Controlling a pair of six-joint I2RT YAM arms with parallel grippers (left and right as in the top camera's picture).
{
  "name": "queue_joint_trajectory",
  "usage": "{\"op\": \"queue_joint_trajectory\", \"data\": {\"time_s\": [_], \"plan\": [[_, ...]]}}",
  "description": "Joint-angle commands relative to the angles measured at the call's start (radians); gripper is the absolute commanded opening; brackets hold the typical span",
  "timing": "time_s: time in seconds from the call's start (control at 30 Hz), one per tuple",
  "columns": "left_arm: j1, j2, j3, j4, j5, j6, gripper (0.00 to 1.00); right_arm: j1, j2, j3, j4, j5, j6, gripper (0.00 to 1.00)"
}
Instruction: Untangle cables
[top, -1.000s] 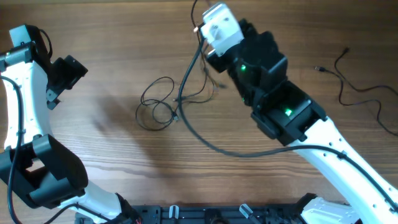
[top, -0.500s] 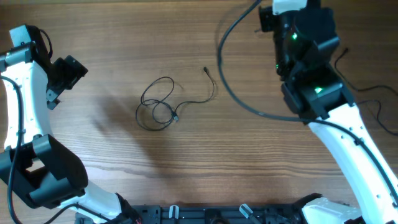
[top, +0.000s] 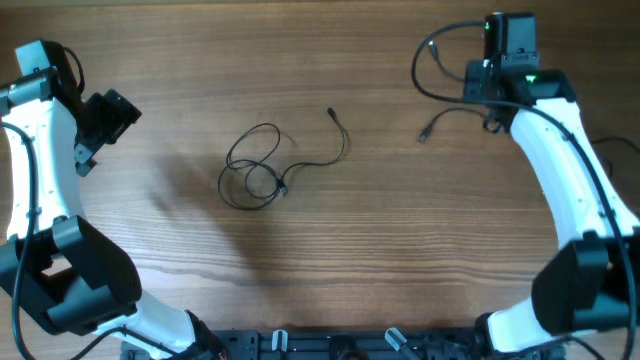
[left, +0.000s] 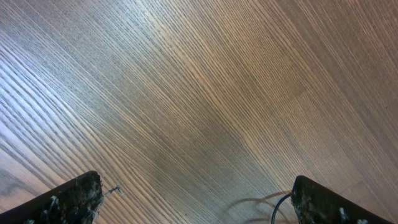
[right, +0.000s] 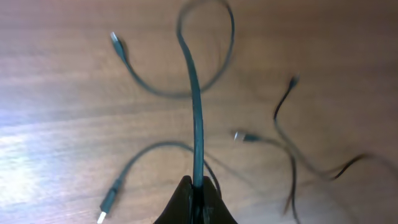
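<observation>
Several cables — maybe four — on table.

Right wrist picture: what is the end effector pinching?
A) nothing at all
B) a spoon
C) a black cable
C: the right end effector is closed on a black cable that runs up from its tips across the wood.

A wooden table with fine brown grain fills every view, pale glare in places.
</observation>
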Motion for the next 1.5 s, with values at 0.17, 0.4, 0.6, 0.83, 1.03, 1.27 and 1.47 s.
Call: {"op": "queue_joint_trajectory", "data": {"time_s": [0.17, 0.4, 0.6, 0.83, 1.03, 1.27, 1.47], "plan": [[0.003, -0.002, -0.007, 0.0, 0.008, -0.01, 1.0, -0.052, 0.143, -0.038, -0.109, -0.118, 0.098, 0.04], [0.003, -0.002, -0.007, 0.0, 0.008, -0.01, 1.0, -0.051, 0.199, -0.048, -0.138, -0.394, 0.095, 0.16], [0.003, -0.002, -0.007, 0.0, 0.008, -0.01, 1.0, -0.051, 0.199, -0.048, -0.113, -0.4, 0.065, 0.71], [0.003, -0.002, -0.007, 0.0, 0.008, -0.01, 1.0, -0.051, 0.2, -0.049, 0.034, -0.46, -0.062, 0.5], [0.003, -0.002, -0.007, 0.0, 0.008, -0.01, 1.0, -0.049, 0.238, -0.049, 0.218, -0.645, -0.062, 0.08], [0.003, -0.002, -0.007, 0.0, 0.008, -0.01, 1.0, -0.047, 0.351, -0.05, 0.181, -0.63, -0.063, 0.1], [0.003, -0.002, -0.007, 0.0, 0.008, -0.01, 1.0, -0.047, 0.426, -0.05, 0.132, -0.63, -0.062, 0.16]]}}
